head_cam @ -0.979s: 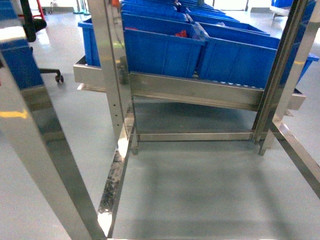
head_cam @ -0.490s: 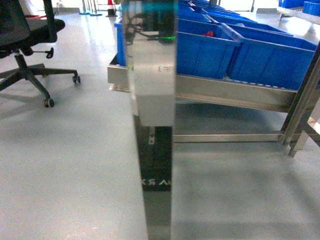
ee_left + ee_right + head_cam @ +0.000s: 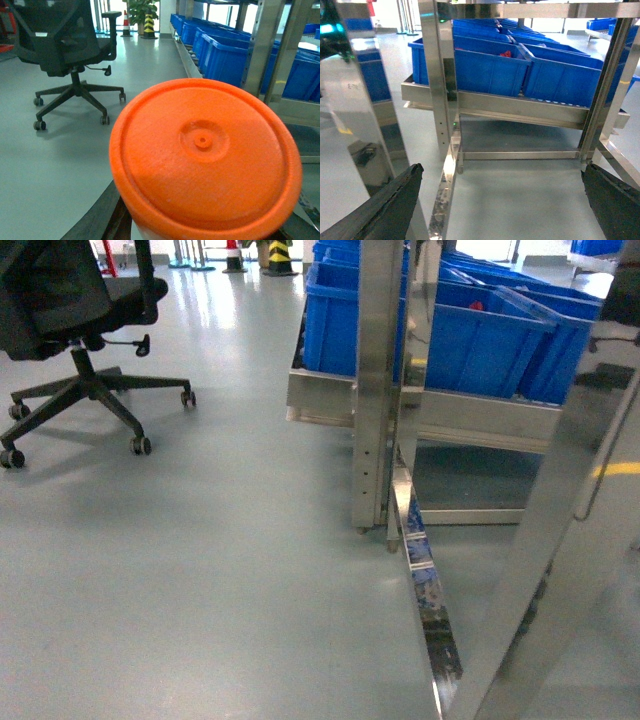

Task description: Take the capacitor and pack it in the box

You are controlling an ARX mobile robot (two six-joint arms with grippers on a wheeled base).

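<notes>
step: we're in transit, pick done | box: not in view | left fingers hold the orange-topped capacitor [image 3: 205, 160] | right fingers [image 3: 370, 210] apart, empty | ahead: blue bins [image 3: 480, 335] on steel rack [image 3: 378, 390] | next: carry the capacitor to the box, pack it

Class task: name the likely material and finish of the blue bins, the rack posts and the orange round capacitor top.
Blue bins: likely moulded plastic, uniform colour, soft sheen. Rack posts: probably polished steel, mirror-like reflections. Orange capacitor top: seemingly matte plastic with a central moulding dimple.
</notes>
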